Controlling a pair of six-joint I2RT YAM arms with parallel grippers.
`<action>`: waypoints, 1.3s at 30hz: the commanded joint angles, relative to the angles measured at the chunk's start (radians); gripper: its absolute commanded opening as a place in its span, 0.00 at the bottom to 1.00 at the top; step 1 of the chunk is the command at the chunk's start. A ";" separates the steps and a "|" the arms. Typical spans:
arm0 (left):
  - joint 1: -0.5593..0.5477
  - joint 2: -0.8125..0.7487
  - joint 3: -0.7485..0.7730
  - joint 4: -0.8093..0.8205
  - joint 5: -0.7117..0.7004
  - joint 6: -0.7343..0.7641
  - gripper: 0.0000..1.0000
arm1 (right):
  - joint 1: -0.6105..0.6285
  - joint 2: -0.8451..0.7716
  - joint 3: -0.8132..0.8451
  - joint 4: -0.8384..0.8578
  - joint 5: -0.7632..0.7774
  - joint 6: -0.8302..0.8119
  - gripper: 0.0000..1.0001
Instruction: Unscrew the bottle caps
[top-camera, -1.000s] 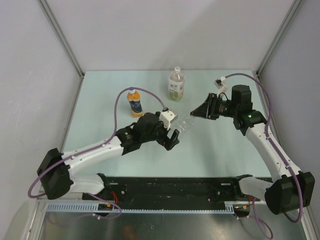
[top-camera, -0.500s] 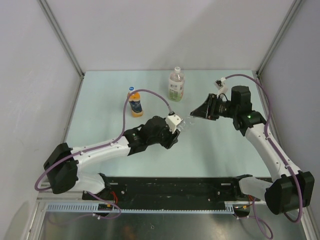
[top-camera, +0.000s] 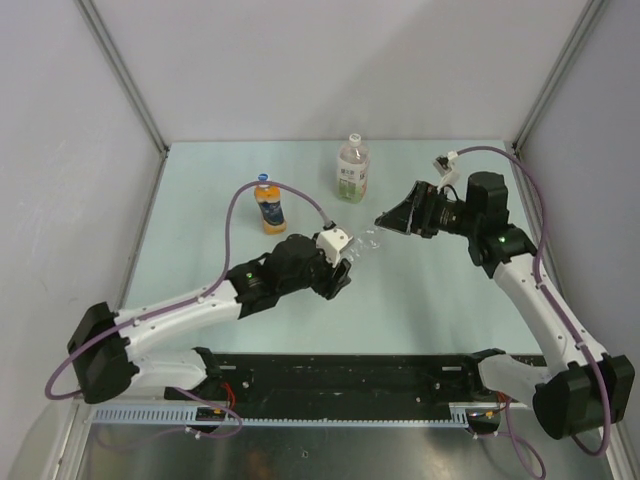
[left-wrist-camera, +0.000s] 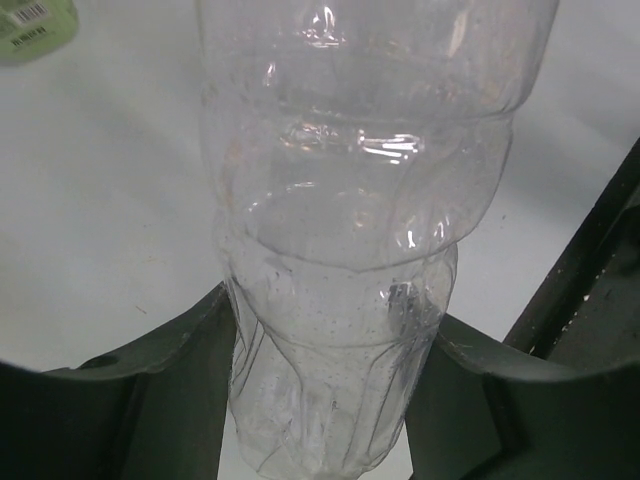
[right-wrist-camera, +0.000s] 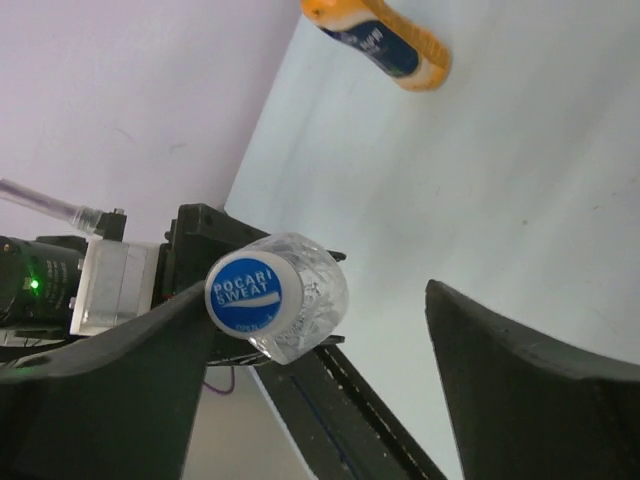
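My left gripper (top-camera: 338, 262) is shut on the base of a clear empty bottle (top-camera: 366, 241), held tilted above the table; in the left wrist view its fingers (left-wrist-camera: 200, 340) press both sides of the clear bottle (left-wrist-camera: 360, 200). The bottle's blue cap (right-wrist-camera: 245, 292) with white lettering points at my right gripper (right-wrist-camera: 325, 295), which stands open around it, the cap close to one finger. An orange bottle (top-camera: 268, 208) with a blue cap (top-camera: 264, 177) and a green-labelled bottle (top-camera: 352, 172) with a whitish cap (top-camera: 353, 139) stand upright behind.
The pale green table (top-camera: 200, 240) has grey walls on three sides. A black rail (top-camera: 350, 375) runs along its near edge. My left arm's purple cable (top-camera: 300, 200) loops near the orange bottle (right-wrist-camera: 385, 40).
My left gripper closed on the clear bottle's base. My right gripper, shut on the cap end a moment ago, has opened wide.
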 joint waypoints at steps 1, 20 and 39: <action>0.000 -0.093 -0.023 0.046 -0.039 -0.040 0.29 | 0.015 -0.089 0.001 0.109 0.085 0.046 0.94; -0.037 -0.115 0.017 -0.113 -0.436 -0.109 0.15 | 0.395 -0.067 0.110 0.035 0.768 0.125 0.99; -0.172 0.067 0.185 -0.270 -0.799 -0.183 0.00 | 0.412 0.137 0.230 0.097 0.833 0.165 0.78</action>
